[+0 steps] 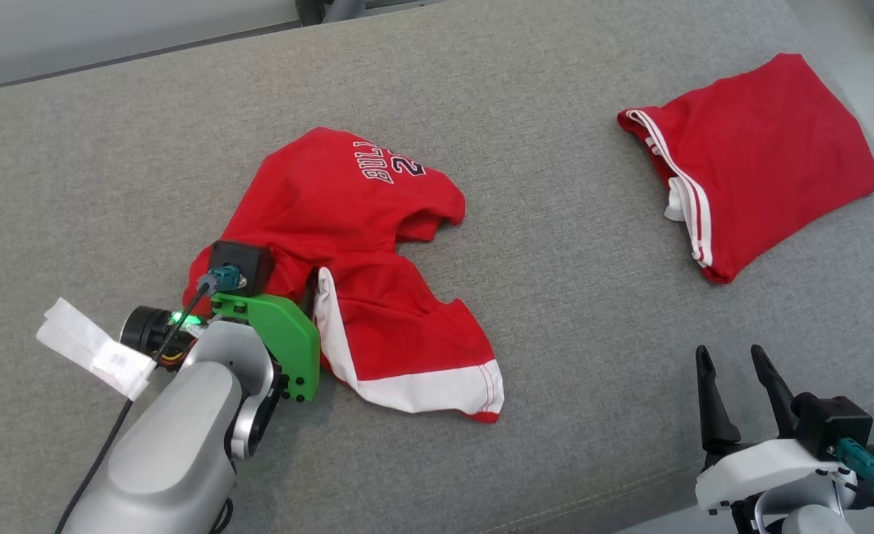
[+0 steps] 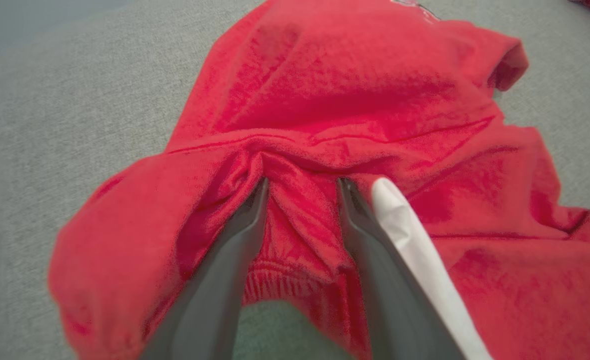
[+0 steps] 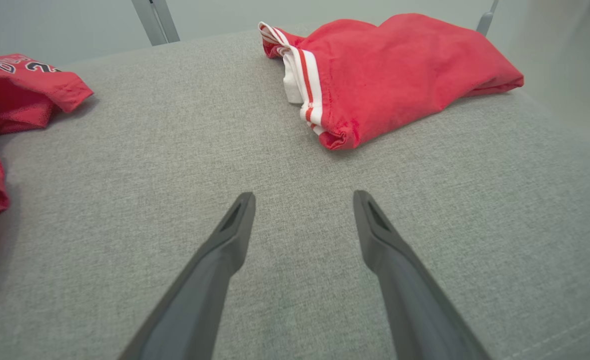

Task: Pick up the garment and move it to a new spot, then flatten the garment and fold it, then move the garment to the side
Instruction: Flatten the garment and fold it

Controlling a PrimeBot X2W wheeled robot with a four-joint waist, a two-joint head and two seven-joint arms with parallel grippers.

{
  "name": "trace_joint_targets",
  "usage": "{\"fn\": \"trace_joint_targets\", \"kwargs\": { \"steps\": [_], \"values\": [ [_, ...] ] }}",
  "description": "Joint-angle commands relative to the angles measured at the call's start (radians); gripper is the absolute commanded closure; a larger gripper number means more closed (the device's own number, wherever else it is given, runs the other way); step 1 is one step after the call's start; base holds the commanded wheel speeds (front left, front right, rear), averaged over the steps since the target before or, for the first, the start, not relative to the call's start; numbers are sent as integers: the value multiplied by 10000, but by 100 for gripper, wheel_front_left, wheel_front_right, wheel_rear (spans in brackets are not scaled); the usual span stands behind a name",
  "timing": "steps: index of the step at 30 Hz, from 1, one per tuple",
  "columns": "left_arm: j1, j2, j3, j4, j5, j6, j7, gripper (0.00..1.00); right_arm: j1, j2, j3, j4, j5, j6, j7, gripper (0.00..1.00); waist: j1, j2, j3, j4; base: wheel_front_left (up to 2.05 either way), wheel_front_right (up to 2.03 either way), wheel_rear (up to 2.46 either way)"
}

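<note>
**Release step — left gripper opening.** The left gripper (image 2: 302, 186) sat on the crumpled red garment (image 1: 348, 222), which lay left of centre on the grey cushion (image 1: 570, 311). Its jaws were part-open astride a raised ridge of cloth and apparently no longer pinching it. The next move probably called for opening further, then taking a fresh grip. The left forearm slanted in from the lower left, wrist pitched downward. The right gripper (image 1: 729, 354) hung wide open and empty — well apart.

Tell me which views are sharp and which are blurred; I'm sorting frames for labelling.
Head view: sharp and evenly lit, with faint shadows and legible print on the jersey. Left wrist view: soft all over, with the left end effector and the fabric around it blurred. Right wrist view: the cushion weave is crisp, the right end effector is slightly soft, and there is no glare.
</note>
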Motion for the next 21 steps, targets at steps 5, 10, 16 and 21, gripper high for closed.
{"fn": "trace_joint_targets", "kwargs": {
  "steps": [5,10,16,21],
  "values": [
    [231,-48,230,440,-98,-57,-917,0,184,-10,-149,54,107,-19,-31,0,0,6,-40,-144,0,0,0],
    [1302,292,536,-935,-217,324,-1818,0,295,-12,-262,68,134,-19,-31,0,0,6,-236,91,0,0,0],
    [3052,758,825,-3166,-412,1085,-2254,0,365,-13,-242,56,157,-19,-31,0,0,6,-371,306,0,0,0],
    [4740,1017,1100,-4986,-794,1928,-2250,0,413,-12,-257,19,59,-19,-31,0,0,6,-449,460,0,0,0]
  ]
}}
